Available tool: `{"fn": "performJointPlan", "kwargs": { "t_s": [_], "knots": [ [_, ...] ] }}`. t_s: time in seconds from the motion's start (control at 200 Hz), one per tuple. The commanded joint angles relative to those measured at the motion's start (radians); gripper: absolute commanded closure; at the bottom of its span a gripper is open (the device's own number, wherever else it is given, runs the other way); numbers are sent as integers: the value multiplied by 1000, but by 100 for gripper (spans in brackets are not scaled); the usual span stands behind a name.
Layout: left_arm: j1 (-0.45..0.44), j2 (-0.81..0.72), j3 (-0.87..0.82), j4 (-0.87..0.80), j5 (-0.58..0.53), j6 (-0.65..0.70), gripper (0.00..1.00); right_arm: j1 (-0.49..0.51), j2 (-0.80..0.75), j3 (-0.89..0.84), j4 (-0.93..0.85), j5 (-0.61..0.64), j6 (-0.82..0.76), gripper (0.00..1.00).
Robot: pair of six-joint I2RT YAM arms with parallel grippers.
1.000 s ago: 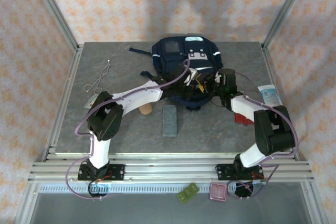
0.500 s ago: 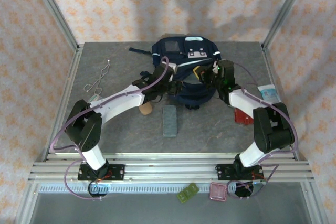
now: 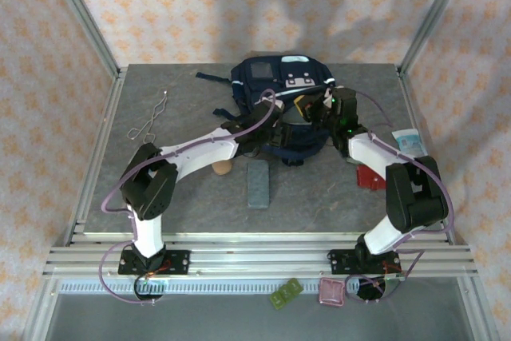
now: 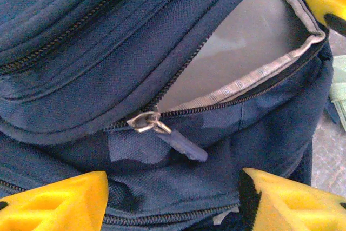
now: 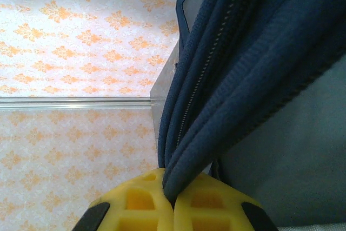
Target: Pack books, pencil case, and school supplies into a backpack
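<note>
The navy backpack (image 3: 281, 85) lies at the back middle of the table. Its main zip is partly undone, and the left wrist view shows the grey lining (image 4: 243, 52) and the zip pull (image 4: 162, 128). My left gripper (image 3: 274, 127) (image 4: 173, 204) stands open at the pack's near side, just below the pull and holding nothing. My right gripper (image 3: 307, 107) (image 5: 173, 201) is shut on the rim of the backpack's opening (image 5: 216, 133) and holds it up. Of the school supplies, a tan oblong case (image 3: 221, 168) peeks from under my left arm, with a grey-blue flat case (image 3: 259, 184) beside it. I cannot make out the books.
A bent wire (image 3: 150, 124) lies at the left. A pale blue-and-white packet (image 3: 412, 143) lies at the right edge. A red flat item (image 3: 369, 177) is half hidden under my right arm. Small green (image 3: 285, 293) and pink (image 3: 331, 291) pieces lie below the table's front rail.
My left gripper has opened and drawn back from the backpack's mouth toward its near left side. My right gripper has shut on the opening's rim and shifted it back and left.
</note>
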Motion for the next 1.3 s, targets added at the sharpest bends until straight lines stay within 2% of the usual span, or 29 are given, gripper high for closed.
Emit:
{"fn": "performJointPlan", "kwargs": {
  "t_s": [0.0, 0.17, 0.225, 0.27, 0.44, 0.546, 0.601, 0.801, 0.891, 1.031, 1.146, 1.221, 1.296],
  "knots": [
    [-1, 30, 42, -10, -93, -29, 38, 0, -10, 57, 92, 21, -1, 100],
    [1, 89, 86, -37, -136, -20, 59, 1, -14, 44, 98, 18, 3, 100],
    [3, 90, 89, -51, -129, -9, 73, 0, -15, 44, 94, 18, -1, 100],
    [6, 84, 83, -55, -125, 1, 79, 0, -18, 46, 89, 18, -4, 100],
    [29, 12, 31, -48, -94, 17, 82, 0, -19, 42, 87, 20, -7, 100],
    [41, -23, 5, -37, -77, 26, 91, 1, -15, 32, 93, 17, -1, 100],
    [50, -26, 10, -46, -55, 29, 99, 0, -12, 28, 99, 13, 5, 100],
    [69, -38, 35, -78, 67, 68, 100, 1, -15, 22, 91, 15, 2, 100],
    [80, -36, 66, -113, 159, 89, 100, 0, -17, 23, 86, 15, -2, 100],
    [93, -34, 88, -137, 227, 98, 85, 1, -13, 20, 89, 13, 3, 100],
    [111, -33, 87, -131, 267, 88, 88, 2, -15, 13, 92, 11, 5, 100],
    [116, -28, 91, -125, 299, 83, 86, 2, -19, 11, 89, 11, 5, 100],
    [116, -25, 94, -128, 284, 80, 99, 2, -22, 8, 88, 12, 2, 100]
  ]
}}
